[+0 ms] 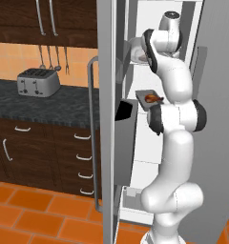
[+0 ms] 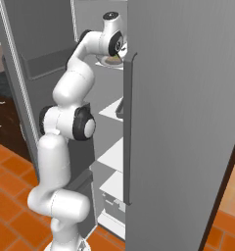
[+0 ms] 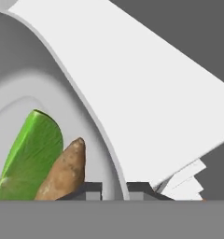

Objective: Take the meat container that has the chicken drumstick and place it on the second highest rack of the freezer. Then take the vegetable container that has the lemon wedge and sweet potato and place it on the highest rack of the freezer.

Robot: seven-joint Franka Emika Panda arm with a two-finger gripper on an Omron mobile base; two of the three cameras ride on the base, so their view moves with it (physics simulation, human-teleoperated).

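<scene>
Two fingers: nearly closed, straddling the vegetable container rim.
Contents: lemon wedge, sweet potato, just left.

The lemon wedge was bright green with fine pale streaks, the sweet potato tan-brown. Their container was pale grey, on a white rack. The chicken drumstick looked reddish-brown in a dark container. The toaster was silver, the counter speckled black, the floor orange tile.
</scene>
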